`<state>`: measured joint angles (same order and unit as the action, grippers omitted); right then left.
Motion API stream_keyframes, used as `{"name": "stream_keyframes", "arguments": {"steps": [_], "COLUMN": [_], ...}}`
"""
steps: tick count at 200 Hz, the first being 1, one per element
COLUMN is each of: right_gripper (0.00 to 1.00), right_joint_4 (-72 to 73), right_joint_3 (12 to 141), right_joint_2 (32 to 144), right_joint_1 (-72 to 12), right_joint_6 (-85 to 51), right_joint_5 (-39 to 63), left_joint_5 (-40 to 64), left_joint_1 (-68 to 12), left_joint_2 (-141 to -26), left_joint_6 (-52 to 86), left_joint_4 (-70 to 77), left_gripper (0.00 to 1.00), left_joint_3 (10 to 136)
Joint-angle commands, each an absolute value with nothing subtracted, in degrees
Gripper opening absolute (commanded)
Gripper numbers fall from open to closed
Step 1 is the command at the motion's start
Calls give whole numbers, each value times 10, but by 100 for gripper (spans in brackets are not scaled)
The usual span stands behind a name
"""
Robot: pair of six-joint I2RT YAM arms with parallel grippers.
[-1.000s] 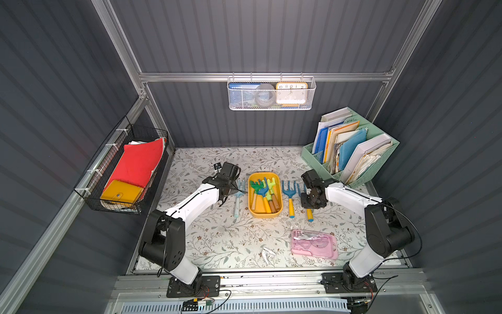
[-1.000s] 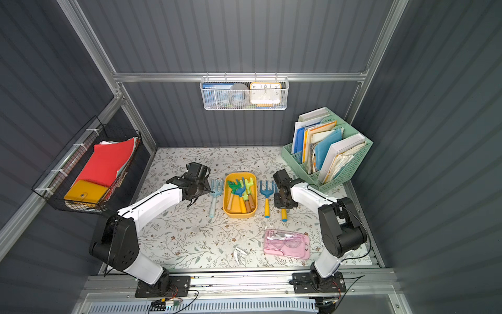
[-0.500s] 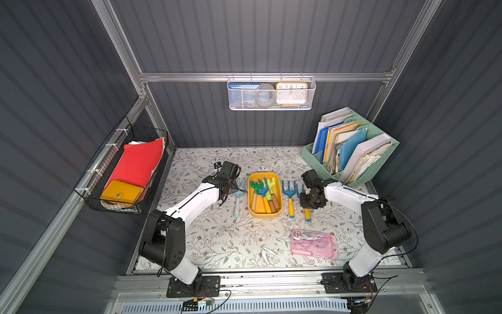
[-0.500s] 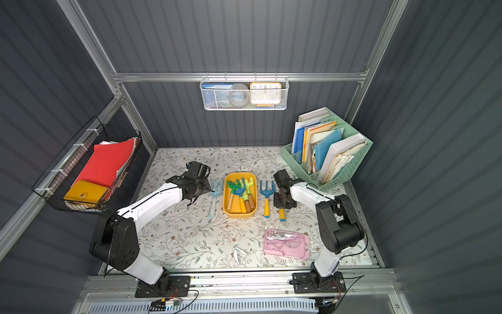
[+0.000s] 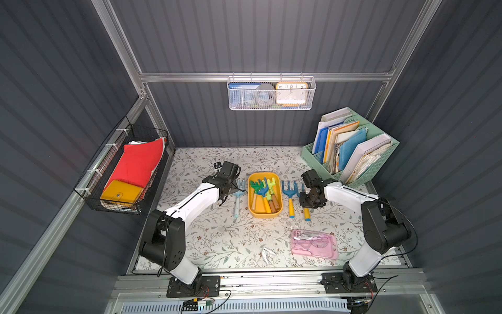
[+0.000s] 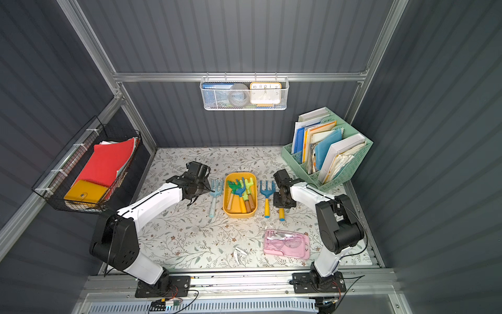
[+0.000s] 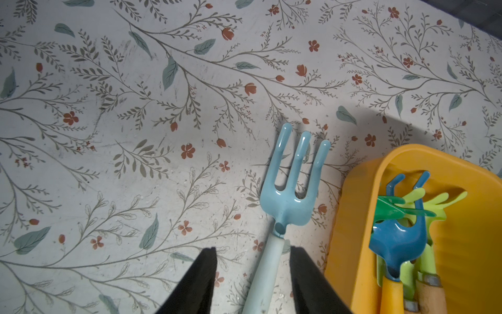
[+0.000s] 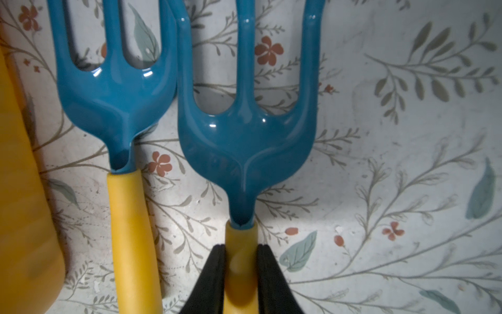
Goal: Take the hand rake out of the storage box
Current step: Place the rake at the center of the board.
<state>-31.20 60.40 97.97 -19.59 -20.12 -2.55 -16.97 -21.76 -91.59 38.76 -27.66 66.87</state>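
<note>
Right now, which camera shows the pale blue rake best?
The left wrist view: the pale blue rake fills it, tines sharp, handle between the open left fingers. Both top views show it small, lying beside the box. The right wrist view misses it.

Both angled downward, left pincer [image 7: 253,248] parted; right pincer [image 8: 241,247] clamped

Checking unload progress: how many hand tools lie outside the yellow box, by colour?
Light blue tool: 1
Dark blue, yellow handle: 2 (free dark blue tool; held dark blue tool in the right end effector)
Total: 3
</note>
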Motion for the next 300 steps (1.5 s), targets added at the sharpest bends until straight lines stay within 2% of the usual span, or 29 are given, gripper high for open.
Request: {"name": "stream_keyframes", "arguments": {"steps": [1,158,219,274,300], "right_gripper": [6,13,21,34,36], "right_joint_4": [-309,-286,-288,-312,-325], "right_joint_3": [601,579,585,604,614], "right_joint_2": [987,1002,1008,996,975], "right_joint_1": [-192,-190,-190,-190,-190], "right_joint_6": [-208,-201,-192,-181,-179], "right_joint_5": [-22,-8,-10,-12,-12], "left_joint_5": [-177,-171,-171,-154,-150], "left_joint_1": [-214,-214,-214,-214,-214], "left_joint_2": [-915,-908,-909,-909,-908], "left_joint_6": [385,388,387,376,376], "left_joint_4": [-290,-286,-289,-287,-282], "left_gripper": [49,49,49,51,51], "left_joint_3": [682,680,685,687,687]}}
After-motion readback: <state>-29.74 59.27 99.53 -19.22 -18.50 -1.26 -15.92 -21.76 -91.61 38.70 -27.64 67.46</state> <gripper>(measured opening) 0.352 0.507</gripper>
